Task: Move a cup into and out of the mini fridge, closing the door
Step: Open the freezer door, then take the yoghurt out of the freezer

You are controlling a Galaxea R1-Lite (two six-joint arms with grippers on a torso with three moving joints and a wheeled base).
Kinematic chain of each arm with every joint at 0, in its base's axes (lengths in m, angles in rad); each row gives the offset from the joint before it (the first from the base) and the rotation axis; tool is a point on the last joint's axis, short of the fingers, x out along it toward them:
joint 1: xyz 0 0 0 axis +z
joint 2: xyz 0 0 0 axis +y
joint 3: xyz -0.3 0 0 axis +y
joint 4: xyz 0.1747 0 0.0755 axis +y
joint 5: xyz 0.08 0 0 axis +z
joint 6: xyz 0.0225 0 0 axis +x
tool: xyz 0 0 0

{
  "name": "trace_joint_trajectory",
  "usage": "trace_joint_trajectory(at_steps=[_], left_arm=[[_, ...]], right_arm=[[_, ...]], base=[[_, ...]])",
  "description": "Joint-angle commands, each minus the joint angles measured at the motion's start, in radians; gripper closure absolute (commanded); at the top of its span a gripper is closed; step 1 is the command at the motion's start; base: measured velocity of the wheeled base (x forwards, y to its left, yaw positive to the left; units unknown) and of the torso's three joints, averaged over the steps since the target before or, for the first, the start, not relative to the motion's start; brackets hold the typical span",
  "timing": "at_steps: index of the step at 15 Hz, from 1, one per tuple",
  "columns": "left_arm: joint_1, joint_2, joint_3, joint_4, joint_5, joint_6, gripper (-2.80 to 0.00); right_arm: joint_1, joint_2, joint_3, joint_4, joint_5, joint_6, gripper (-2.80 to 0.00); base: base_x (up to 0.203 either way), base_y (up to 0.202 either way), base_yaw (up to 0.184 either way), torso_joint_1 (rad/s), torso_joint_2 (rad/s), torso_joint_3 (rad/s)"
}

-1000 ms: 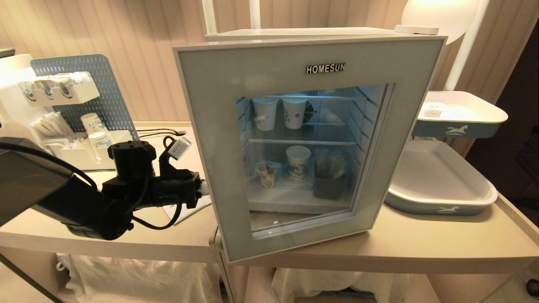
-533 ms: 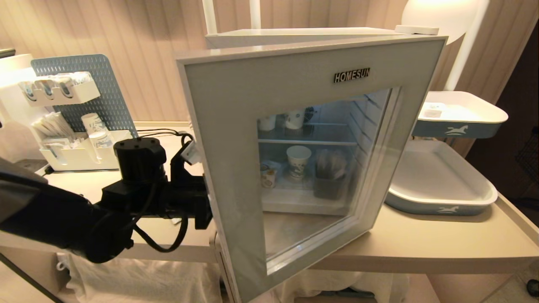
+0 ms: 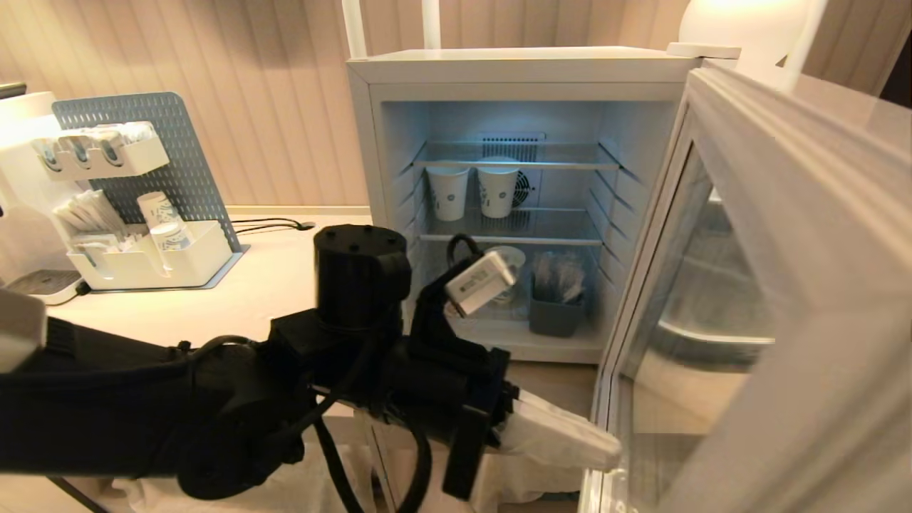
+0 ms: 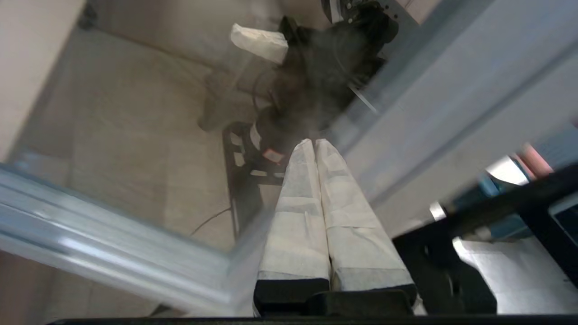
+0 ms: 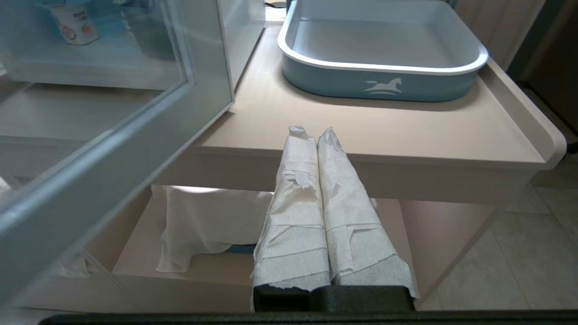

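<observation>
Cup (image 5: pixel 72 25) is small and white, with a yellow-orange label on its side. It stands upright, long axis vertical, on the floor of the mini fridge (image 3: pixel 520 68), near the front edge of that floor. It shows only in the right wrist view, through the glass of the door (image 3: pixel 776 299); in the head view the left arm covers that spot.

The mini fridge is a white box, lit inside, with clear shelves. It stands on the table (image 3: pixel 285 285), its open front facing the robot. The door has a pale frame around a glass window and stands wide open, its free edge pointing toward the robot and past the front edge of the table. On the middle shelf two paper cups (image 3: pixel 474 189) stand upright side by side near the back wall. On the fridge floor a dark grey holder (image 3: pixel 556 313) stands toward the right wall.

The left gripper (image 3: pixel 613 452) is clenched, its two white-wrapped fingers (image 4: pixel 311 180) pressed together with nothing between them. Its tips are at the lower edge of the open door, on the inner side, below the front edge of the table; I cannot tell if they touch the glass.

The right gripper (image 5: pixel 311 133) is also clenched and empty. It points at the front edge of the table, below a blue-grey tray (image 5: pixel 384 54) that lies near the right corner of the table.
</observation>
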Motion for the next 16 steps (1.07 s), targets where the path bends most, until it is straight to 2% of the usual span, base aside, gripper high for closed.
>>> trace_joint_trajectory(at_steps=[1, 4, 10, 14, 16], left_arm=[[-0.028, 0.018, -0.016, 0.012, 0.029, 0.0, 0.0], [0.057, -0.021, 0.048, 0.006, 0.038, 0.0, 0.0], [0.321, -0.179, 0.136, 0.009, 0.03, -0.013, 0.0], [0.399, -0.246, 0.182, 0.008, 0.022, -0.022, 0.0], [0.444, -0.305, 0.176, 0.014, 0.057, -0.077, 0.0]], right_arm=[[0.0, -0.002, 0.0, 0.0, -0.001, -0.001, 0.0], [0.0, -0.002, 0.0, 0.0, -0.001, -0.001, 0.0], [0.0, -0.002, 0.0, 0.0, -0.001, -0.004, 0.0], [0.0, -0.002, 0.0, 0.0, 0.0, -0.008, 0.0], [0.0, -0.002, 0.0, 0.001, 0.002, -0.008, 0.0]], base=[[0.0, 0.0, 0.0, 0.0, 0.0, 0.0], [0.0, 0.0, 0.0, 0.0, 0.0, 0.0], [0.0, 0.0, 0.0, 0.0, 0.0, 0.0], [0.0, 0.0, 0.0, 0.0, 0.0, 0.0], [0.0, 0.0, 0.0, 0.0, 0.0, 0.0]])
